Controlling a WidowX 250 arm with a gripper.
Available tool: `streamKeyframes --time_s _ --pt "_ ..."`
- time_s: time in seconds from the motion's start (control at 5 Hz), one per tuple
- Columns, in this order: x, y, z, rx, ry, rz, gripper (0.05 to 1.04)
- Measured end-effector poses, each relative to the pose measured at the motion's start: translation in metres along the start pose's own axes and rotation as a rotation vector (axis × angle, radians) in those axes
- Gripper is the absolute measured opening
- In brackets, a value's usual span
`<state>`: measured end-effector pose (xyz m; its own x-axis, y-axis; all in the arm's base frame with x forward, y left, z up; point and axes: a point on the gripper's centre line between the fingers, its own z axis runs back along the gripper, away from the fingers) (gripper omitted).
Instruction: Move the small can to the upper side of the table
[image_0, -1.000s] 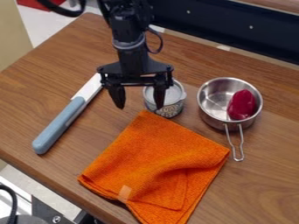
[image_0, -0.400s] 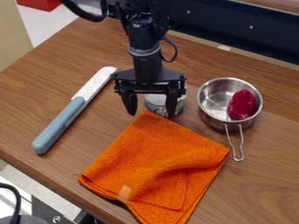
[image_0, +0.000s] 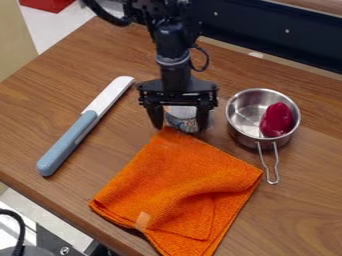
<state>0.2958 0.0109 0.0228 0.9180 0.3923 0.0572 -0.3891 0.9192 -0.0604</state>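
Black and wide open, the gripper (image_0: 180, 128) hangs at the small can (image_0: 183, 121) beside the orange cloth (image_0: 180, 185), holding nothing, its fingers probably spread to straddle the can's sides.

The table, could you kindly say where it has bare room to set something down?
Bare wood lies between knife and orange cloth, and below the pan, right of the cloth. It is crowded around the can, amid gripper, cloth and pan.
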Motion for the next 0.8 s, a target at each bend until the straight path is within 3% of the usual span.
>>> streamKeyframes --time_s 0.4,0.8 --pt "0.02 -0.004 0.0 -0.006 -0.064 0.016 1.0" --pt "0.063 -0.002 0.001 -0.006 -0.126 0.069 1.0"
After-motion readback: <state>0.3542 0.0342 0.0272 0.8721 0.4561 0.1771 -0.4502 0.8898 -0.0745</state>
